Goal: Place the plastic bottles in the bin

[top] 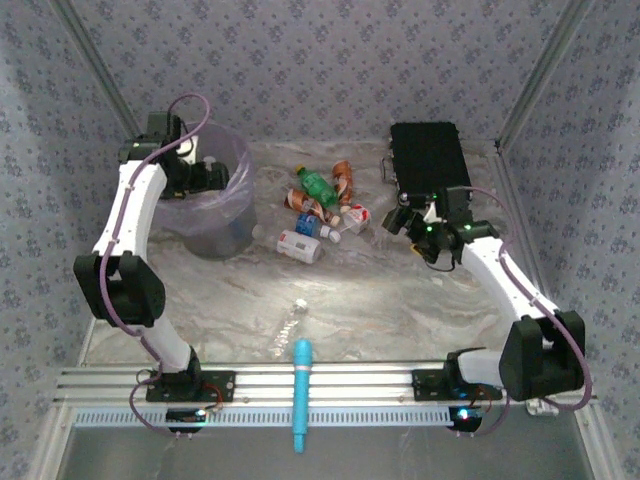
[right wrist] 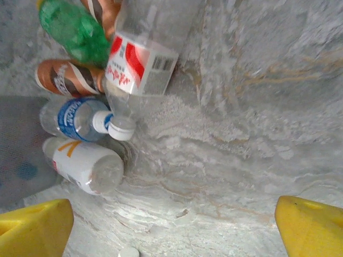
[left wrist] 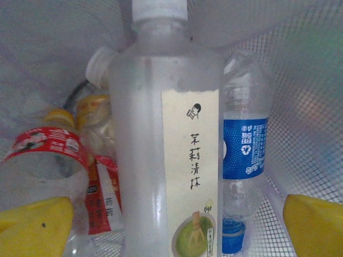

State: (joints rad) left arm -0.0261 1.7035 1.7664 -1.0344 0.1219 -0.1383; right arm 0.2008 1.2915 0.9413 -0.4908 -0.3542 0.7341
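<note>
Left gripper [left wrist: 171, 227]: fingers spread wide, pinching nothing. It hung inside the mouth of the bin [top: 222, 228], at the far left of the worktop [top: 400, 300].

- A frosted bottle [left wrist: 161, 134] with a cream label stood upright between the fingers. As far as we could tell, it touched neither of them.
- Around it in the bin lay a blue-labelled bottle [left wrist: 244, 150], a red-labelled bottle [left wrist: 48, 155] and at least 1 more with a yellow cap.
- We judged this drop complete. This arm's next move would be to lift clear of the rim without snagging the liner.

Right gripper [right wrist: 171, 227]: also spread, empty. It hovered over bare worktop just right of the remaining pile.

- Nearest to it lay a bottle with a red-and-white label.
- Further off lay a white-labelled bottle, a capped blue-labelled one, a brown bottle [right wrist: 64, 77] and a green bottle [right wrist: 75, 29].
- They lay touching, some overlapping.

1 clear bottle [top: 290, 325] lay apart, near the arm bases.

Step in hand, by our judgement: partway through, between a drop and the next pick. The next grasp calls for a shift toward the pile and alignment across 1 outer bottle, so the neighbours don't roll.
</note>
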